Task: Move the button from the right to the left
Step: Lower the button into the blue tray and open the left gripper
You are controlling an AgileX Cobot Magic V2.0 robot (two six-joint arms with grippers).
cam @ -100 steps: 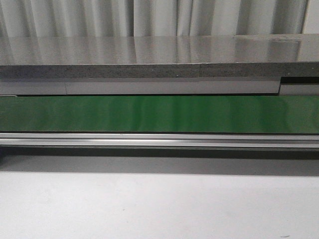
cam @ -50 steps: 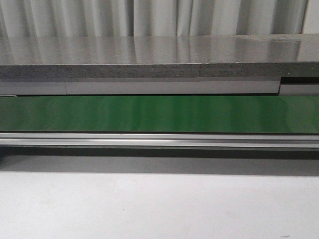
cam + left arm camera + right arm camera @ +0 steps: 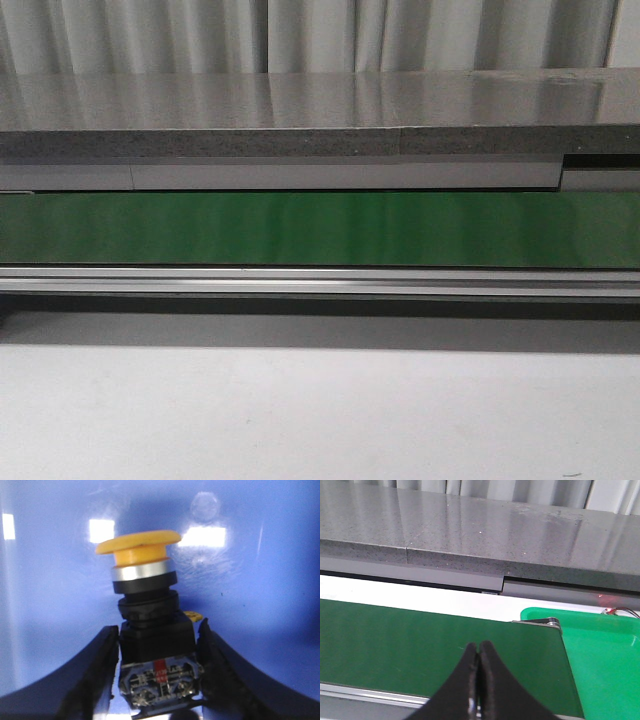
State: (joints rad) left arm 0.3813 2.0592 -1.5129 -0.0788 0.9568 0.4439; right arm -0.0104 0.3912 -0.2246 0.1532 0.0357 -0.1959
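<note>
One button [image 3: 150, 630] is sitting between the two black fingers [image 3: 90, 680] of my left gripper [image 3: 159, 680], and I am clamping its black blocky body from both sides, the fingers pressing against its flanks. I am counting one round yellow-orange cap at the far end of it, one silver ring just under the cap, one black collar below that, and one small red mark among white ones on the face nearest my wrist. Behind the button, one glossy blue surface [image 3: 260, 580] is filling the whole left wrist view and is throwing back several bright patches of light; I cannot tell whether the button is touching it. My right gripper [image 3: 479, 680] is holding nothing: its two black fingers are pressing together, tip against tip, above one green conveyor belt [image 3: 420, 640]. One bright green tray [image 3: 600, 650] is lying just beside the end of that belt, and one grey stone-like counter [image 3: 470, 535] is running behind both. In the front view neither of my arms is showing, only one belt, one counter, one white table [image 3: 320, 410] and the grey curtain [image 3: 320, 35].
</note>
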